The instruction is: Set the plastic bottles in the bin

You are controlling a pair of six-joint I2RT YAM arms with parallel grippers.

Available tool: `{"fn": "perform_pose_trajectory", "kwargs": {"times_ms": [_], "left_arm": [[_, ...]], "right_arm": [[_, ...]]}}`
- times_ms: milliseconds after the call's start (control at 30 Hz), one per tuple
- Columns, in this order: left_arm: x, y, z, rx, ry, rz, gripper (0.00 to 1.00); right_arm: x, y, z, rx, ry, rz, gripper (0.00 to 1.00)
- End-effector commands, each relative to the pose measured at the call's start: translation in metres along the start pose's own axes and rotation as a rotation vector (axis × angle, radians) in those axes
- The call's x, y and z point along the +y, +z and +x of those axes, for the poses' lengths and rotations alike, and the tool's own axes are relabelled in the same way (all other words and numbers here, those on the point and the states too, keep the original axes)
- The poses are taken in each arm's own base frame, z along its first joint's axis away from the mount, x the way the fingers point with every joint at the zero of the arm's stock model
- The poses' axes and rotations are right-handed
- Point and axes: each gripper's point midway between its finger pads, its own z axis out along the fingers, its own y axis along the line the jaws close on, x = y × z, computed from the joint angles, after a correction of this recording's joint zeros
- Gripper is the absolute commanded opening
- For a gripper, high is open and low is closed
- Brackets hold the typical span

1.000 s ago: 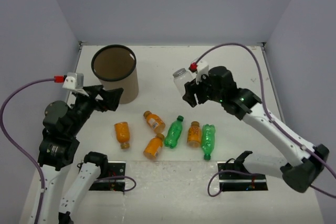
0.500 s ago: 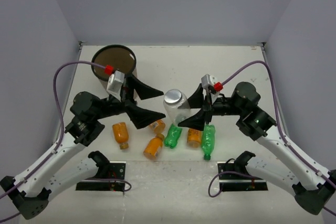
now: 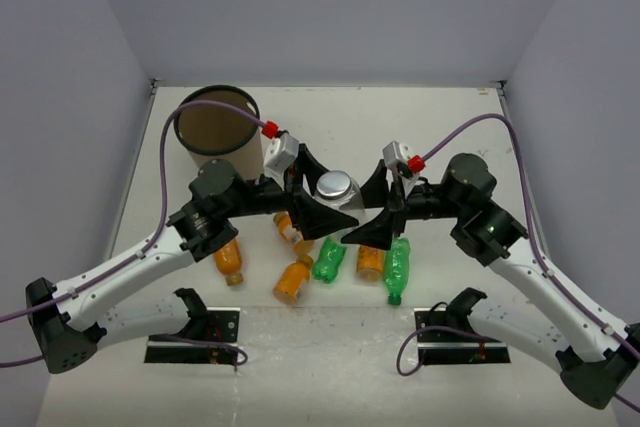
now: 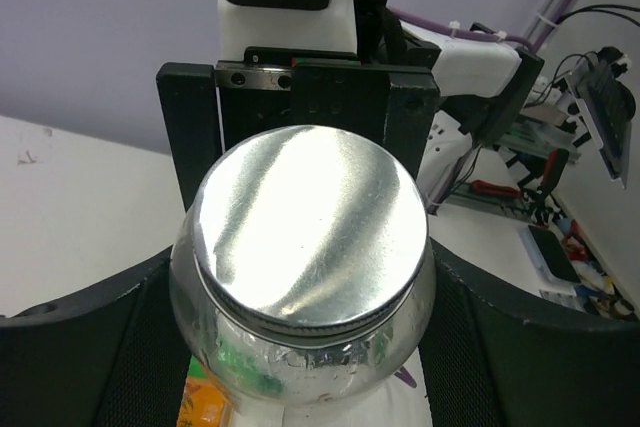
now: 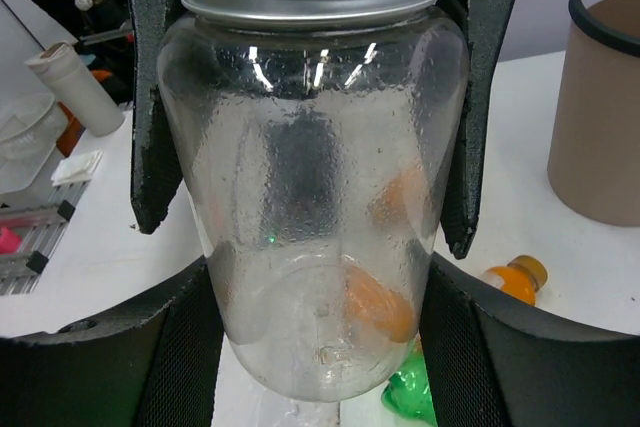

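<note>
The clear bottle (image 5: 315, 197), capped in silver, hangs in mid-air between the two grippers, in what looks like a hand-over. The right gripper (image 3: 352, 213) has it by the base. Its fingers (image 5: 180, 367) press against the rounded lower wall on both sides, and since nothing else is under the bottle, this grip is probably what has carried it.

The left gripper (image 3: 338, 203) faces it from the opposite side. Its fingers (image 5: 150, 127) straddle the shoulder and cap end, one on each flank. They sit right against the plastic, and they have just clamped. The pass makes sense because the bin (image 3: 235, 172) stands behind the left gripper, well beyond the right fingers' side of the table (image 3: 450, 127).

Below both sets of fingers lie the orange bottles (image 3: 292, 280) and green bottles (image 3: 328, 257), all on their sides and untouched.

Half a second ago the left fingers were spread short of the bottle, off to its side; now they enclose it. The right gripper has hardly shifted in that time. A second ago the left arm was folded back beside the bin, and the right gripper held the bottle farther toward its own side.
</note>
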Motion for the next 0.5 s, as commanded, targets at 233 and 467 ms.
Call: {"fn": "perform_pose_trajectory", "kwargs": {"times_ms": [233,467], "left_arm": [[0.037,-0.022,-0.068,-0.210,0.093,-0.370,0.00],[0.131,-0.132,-0.117,-0.238,0.074,-1.289,0.00]], "right_arm": [[-0.044,-0.012,-0.008,-0.063,0.046,0.322,0.99],[-0.164,-0.129,0.026,-0.133,0.294,1.324,0.99]]}}
